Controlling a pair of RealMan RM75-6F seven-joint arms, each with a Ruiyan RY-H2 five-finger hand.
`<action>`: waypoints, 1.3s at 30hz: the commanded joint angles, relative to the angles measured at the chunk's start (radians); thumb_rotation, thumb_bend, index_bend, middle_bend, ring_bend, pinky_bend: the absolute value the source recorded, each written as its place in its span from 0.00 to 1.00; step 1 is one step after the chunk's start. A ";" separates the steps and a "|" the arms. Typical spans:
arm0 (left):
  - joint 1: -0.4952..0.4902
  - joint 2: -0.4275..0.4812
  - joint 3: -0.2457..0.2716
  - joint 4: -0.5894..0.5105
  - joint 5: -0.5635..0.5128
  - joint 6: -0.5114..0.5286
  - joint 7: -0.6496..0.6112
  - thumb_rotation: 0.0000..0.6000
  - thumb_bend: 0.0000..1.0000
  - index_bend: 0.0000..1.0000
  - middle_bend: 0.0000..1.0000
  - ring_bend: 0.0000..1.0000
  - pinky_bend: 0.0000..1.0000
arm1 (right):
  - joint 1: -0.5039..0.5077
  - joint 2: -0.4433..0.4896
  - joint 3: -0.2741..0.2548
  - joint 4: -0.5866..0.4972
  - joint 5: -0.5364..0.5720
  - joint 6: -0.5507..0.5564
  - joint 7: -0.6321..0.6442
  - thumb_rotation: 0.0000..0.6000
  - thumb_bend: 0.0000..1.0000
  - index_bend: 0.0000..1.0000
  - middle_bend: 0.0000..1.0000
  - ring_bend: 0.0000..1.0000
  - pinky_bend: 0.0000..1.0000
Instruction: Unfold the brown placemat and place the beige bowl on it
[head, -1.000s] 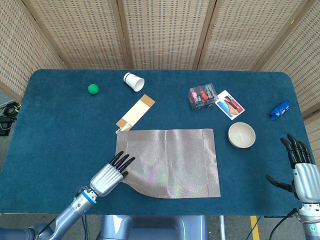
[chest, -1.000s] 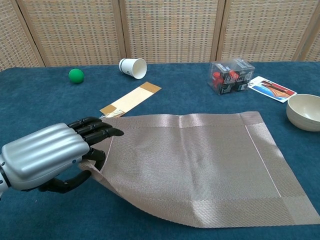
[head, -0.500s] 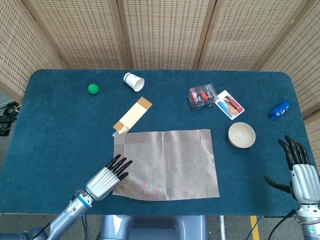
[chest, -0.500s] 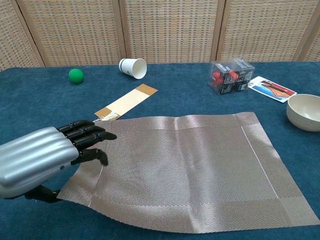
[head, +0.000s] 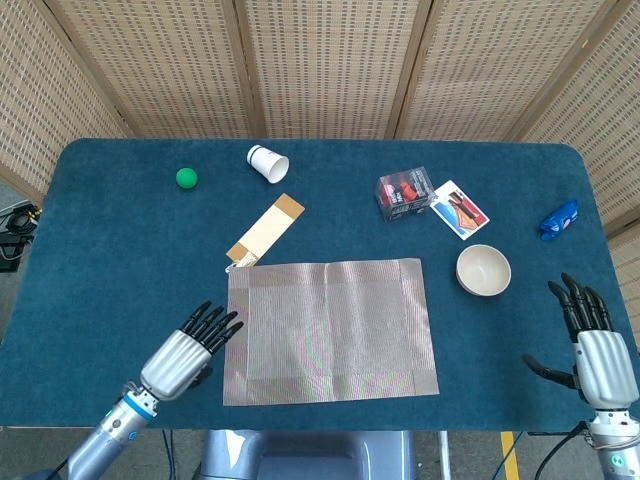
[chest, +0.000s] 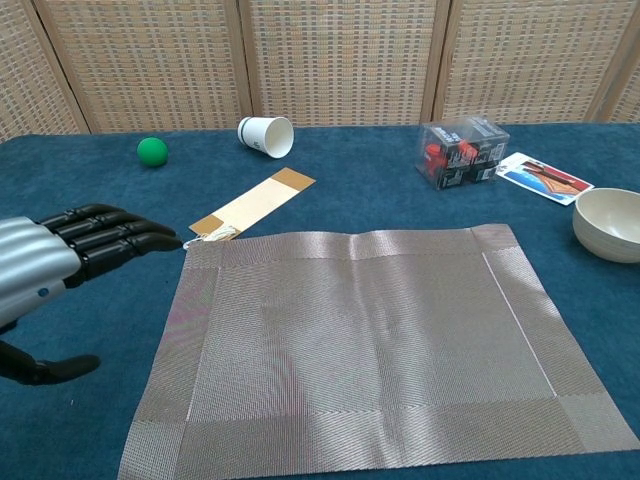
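Brown woven placemat (head: 330, 330), beige bowl (head: 483, 270), dark blue table (head: 110, 260).

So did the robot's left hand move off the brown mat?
Yes. The left hand slid left, off the brown placemat; it now sits beside the mat's left edge, further from the beige bowl.

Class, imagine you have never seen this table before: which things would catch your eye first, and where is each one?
The brown placemat draws the eye first, spread flat at the near middle of the blue table. On either side hover the open left hand and right hand, both holding nothing. The beige bowl sits upright just off the mat's far right corner, and a green ball stands out at the far left.
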 joint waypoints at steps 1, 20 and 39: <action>0.030 0.043 -0.004 -0.029 0.013 0.046 -0.016 1.00 0.27 0.00 0.00 0.00 0.00 | 0.003 -0.002 -0.001 0.002 0.002 -0.007 -0.008 1.00 0.10 0.09 0.00 0.00 0.00; 0.128 0.186 -0.085 -0.061 -0.022 0.195 -0.183 1.00 0.27 0.00 0.00 0.00 0.00 | 0.161 -0.122 0.098 0.096 0.184 -0.236 -0.200 1.00 0.16 0.27 0.00 0.00 0.00; 0.149 0.210 -0.144 -0.055 -0.038 0.173 -0.242 1.00 0.27 0.00 0.00 0.00 0.00 | 0.313 -0.369 0.146 0.435 0.400 -0.468 -0.254 1.00 0.29 0.33 0.02 0.00 0.00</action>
